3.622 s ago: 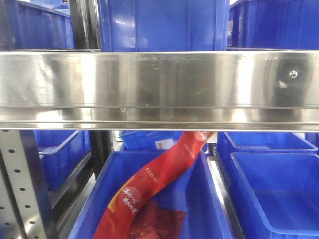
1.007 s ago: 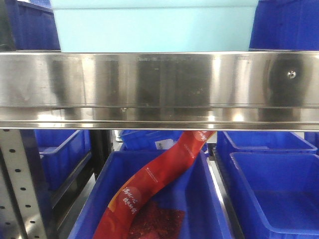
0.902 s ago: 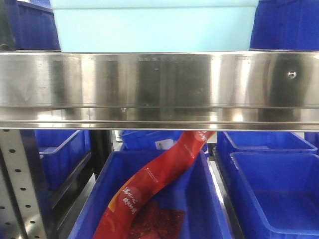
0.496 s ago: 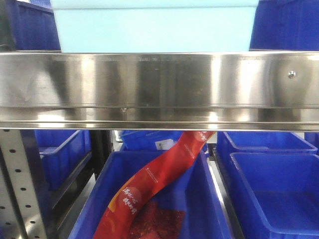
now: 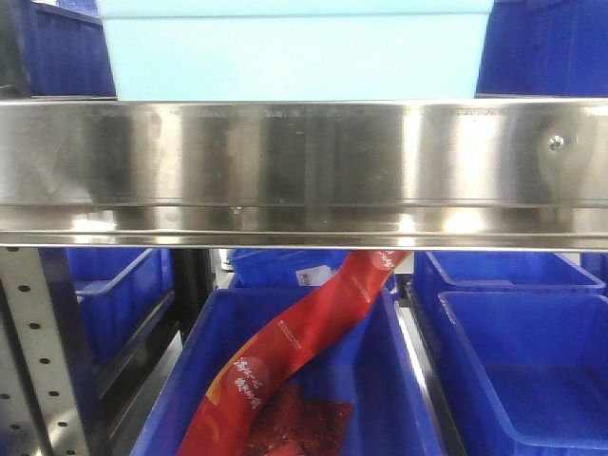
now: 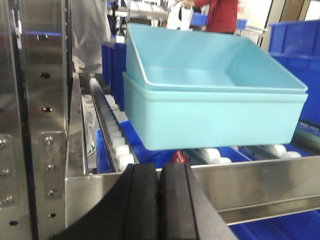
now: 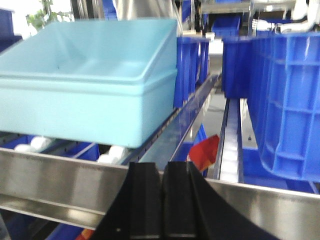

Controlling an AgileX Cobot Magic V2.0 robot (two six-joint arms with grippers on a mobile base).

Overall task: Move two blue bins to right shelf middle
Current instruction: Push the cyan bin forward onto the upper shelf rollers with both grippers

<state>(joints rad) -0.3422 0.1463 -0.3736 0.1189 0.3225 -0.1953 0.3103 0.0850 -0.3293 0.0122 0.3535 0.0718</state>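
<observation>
A steel shelf rail (image 5: 304, 171) crossed just ahead of both grippers. Beyond it, up and ahead of the left gripper (image 6: 160, 200) and ahead-left of the right gripper (image 7: 162, 200), two nested light-blue bins (image 6: 210, 100) rested on the white rollers (image 6: 117, 145). Dark-blue bins (image 7: 285, 100) stood ahead-right of the right gripper. Below the rail, a red snack packet (image 5: 304, 342) leaned in a lower blue bin (image 5: 394, 370). Each gripper's black fingers were pressed together, holding nothing, clear of the bins.
</observation>
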